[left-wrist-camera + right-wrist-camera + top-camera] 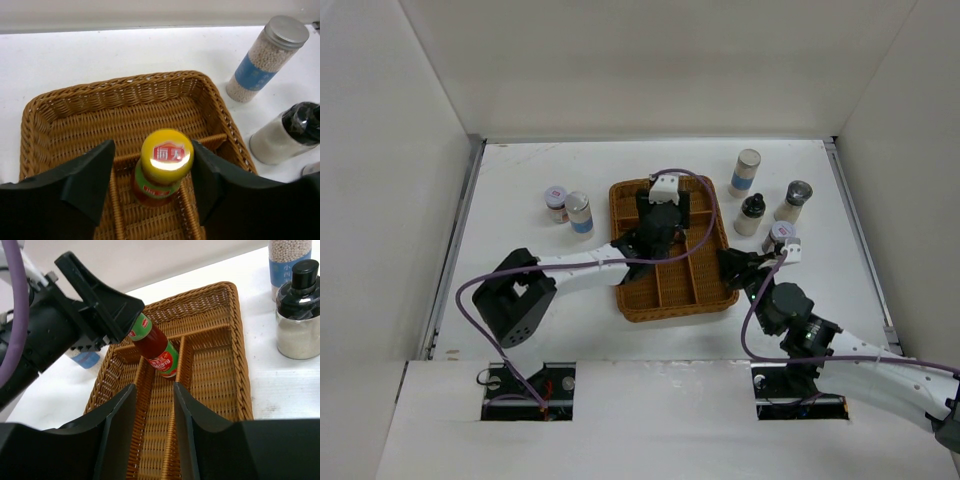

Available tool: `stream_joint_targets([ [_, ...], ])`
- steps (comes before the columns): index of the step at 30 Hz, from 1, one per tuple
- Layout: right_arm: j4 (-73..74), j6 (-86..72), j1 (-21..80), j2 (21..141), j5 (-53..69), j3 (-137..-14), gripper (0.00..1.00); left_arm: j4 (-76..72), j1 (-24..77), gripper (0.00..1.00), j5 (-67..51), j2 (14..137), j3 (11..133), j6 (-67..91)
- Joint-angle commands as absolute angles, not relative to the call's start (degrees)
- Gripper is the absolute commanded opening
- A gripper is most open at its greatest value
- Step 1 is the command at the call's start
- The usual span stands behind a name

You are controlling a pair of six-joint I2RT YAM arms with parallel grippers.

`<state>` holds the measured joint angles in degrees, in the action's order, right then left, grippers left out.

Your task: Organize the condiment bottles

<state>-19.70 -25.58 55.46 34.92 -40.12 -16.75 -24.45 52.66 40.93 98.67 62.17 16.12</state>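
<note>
The yellow-capped dark sauce bottle (162,167) stands in the middle lane of the brown wicker tray (630,300), by the cross divider; in the right wrist view (157,347) it leans slightly. My left gripper (153,150) is open around its cap, with a gap on the left side and the right finger (210,180) close against the cap. In the top view this gripper (658,222) is over the tray. My right gripper (152,405) is open and empty, high by the tray's right edge.
Right of the tray stand a blue-banded pale bottle (745,172), a black-capped jar (751,213), a grey-capped jar (793,200) and a red-marked white-lidded jar (780,235). Left of it stand another red-marked jar (556,203) and a blue-banded bottle (579,213). White walls enclose the table.
</note>
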Motion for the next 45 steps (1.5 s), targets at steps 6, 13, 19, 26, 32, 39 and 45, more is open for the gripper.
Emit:
stream_joint_targets([
  [6, -20.83, -26.19, 55.06, 35.24, -41.4, -16.7, 0.45, -29.27, 53.74, 0.8, 43.42, 86.77, 57.49, 15.65],
  [13, -20.83, -26.19, 55.15, 35.42, -41.13, -16.87, 0.56, -19.19, 47.44, 0.87, 46.41, 70.24, 50.81, 15.82],
  [19, -21.0, -26.19, 55.06, 35.86, -41.13, -16.96, 0.7, -7.56, 35.3, 0.88, 43.96, 70.13, 48.87, 18.98],
  [26, -21.36, -26.28, 54.89, 35.86, -41.05, -16.79, 0.77, -7.82, 28.17, 0.84, 38.5, 76.98, 48.34, 22.93],
  [32, -21.44, -26.28, 54.97, 36.12, -41.04, -16.79, 0.78, -9.05, 24.92, 0.81, 35.69, 81.82, 50.09, 23.73],
  [39, -21.45, -26.28, 54.8, 36.3, -40.96, -16.79, 0.78, -10.81, 24.91, 0.52, 35.42, 84.03, 51.24, 24.0],
  [45, -21.45, -26.01, 54.89, 36.21, -41.04, -16.88, 0.77, -12.75, 28.86, 0.33, 39.01, 75.69, 49.04, 22.15],
])
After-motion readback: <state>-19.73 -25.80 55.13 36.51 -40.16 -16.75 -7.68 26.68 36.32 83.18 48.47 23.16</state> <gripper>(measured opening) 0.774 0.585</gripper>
